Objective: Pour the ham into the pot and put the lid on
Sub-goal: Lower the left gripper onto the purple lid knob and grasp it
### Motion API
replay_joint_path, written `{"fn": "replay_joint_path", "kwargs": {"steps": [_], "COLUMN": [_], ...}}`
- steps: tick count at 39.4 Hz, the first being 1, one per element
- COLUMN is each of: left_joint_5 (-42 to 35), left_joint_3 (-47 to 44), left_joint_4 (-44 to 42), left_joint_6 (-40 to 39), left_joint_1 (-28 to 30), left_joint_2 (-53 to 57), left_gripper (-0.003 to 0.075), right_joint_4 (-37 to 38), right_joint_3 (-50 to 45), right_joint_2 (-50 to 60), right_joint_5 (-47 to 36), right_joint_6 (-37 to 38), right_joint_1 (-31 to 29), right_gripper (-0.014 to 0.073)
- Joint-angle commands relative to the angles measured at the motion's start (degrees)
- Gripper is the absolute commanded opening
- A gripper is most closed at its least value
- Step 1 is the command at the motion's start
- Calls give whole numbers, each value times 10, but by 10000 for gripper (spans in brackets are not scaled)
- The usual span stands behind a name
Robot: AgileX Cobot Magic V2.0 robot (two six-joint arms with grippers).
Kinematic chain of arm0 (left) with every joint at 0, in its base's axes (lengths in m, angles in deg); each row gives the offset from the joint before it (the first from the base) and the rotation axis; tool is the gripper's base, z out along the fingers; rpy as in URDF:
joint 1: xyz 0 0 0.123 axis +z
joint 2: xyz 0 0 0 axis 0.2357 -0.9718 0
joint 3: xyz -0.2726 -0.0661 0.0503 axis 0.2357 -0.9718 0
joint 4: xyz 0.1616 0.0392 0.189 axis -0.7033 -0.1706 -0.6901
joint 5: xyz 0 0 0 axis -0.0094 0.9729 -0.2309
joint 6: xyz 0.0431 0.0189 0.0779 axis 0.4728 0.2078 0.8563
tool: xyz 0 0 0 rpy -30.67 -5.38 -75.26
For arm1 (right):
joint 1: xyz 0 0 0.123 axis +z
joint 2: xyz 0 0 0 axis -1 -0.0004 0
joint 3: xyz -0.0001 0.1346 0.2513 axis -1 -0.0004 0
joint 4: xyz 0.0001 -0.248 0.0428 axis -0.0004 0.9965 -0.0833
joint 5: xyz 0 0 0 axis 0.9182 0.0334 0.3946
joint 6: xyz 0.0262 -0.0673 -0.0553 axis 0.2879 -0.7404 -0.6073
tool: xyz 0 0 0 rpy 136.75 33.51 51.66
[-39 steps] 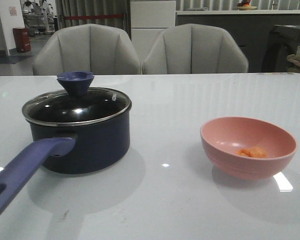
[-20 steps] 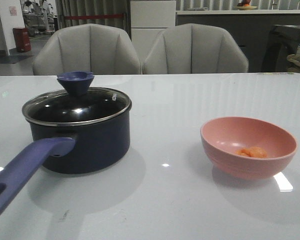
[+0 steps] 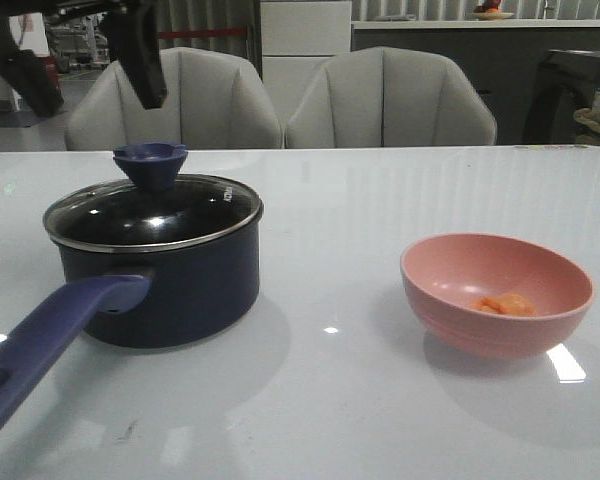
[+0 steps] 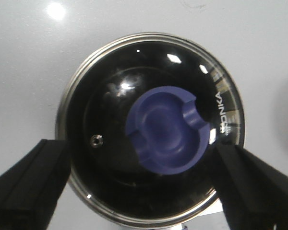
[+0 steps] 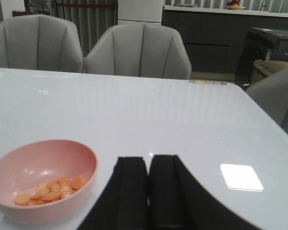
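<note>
Nearest the camera in the front view, the long blue-purple handle (image 3: 40, 335) of the dark navy round saucepan (image 3: 160, 275) reaches toward the front-left corner of the glossy white surface (image 3: 330, 400), so that corner is taken up while the front middle lies bare. The pot sits left of centre with its clear glass lid with the steel rim (image 3: 152, 212) closed on it, the navy funnel-shaped knob (image 3: 150, 163) upright on top. Well apart to the right stands the pink round bowl (image 3: 496, 292), and the ham (image 3: 504, 304), a few thin orange-pink slices, lies in its bottom; nothing stands between bowl and pot.

The change: half a second ago no arm was visible above the pot; now the left pincer (image 3: 140, 55) has come in from above, dark against the chairs, hanging over the knob but clear of it. The left wrist view shows its fingers (image 4: 29, 177) spread wide to either side of the knob (image 4: 165, 129), released and holding nothing. I judge the lid-lifting step is just starting, since the ham cannot go in until the lid comes off.

The right pincer (image 5: 149, 191) is nearly closed, well above the surface near the bowl (image 5: 43, 177), on the side away from the pot.

Farther back, the surface runs bare to its far edge, with two grey chairs (image 3: 280, 100) beyond.
</note>
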Motion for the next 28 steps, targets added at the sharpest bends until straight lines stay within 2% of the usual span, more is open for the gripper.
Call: {"fn": "replay_joint_path", "kwargs": {"steps": [1, 17, 28], "left_joint_5": [8, 91, 126], "left_joint_3": [50, 159, 176], "left_joint_4": [1, 12, 12], "left_joint_6": [-27, -67, -86], "left_joint_1": [-10, -14, -14], "left_joint_2": [-13, -97, -132], "left_gripper": [612, 633, 641], "right_joint_4": [5, 5, 5], "right_joint_3": [-6, -6, -6], "right_joint_2": [12, 12, 12], "right_joint_5": [-47, -47, -47], "right_joint_6": [0, 0, 0], "right_joint_1": [-2, -2, -2], "right_gripper": [140, 140, 140]}}
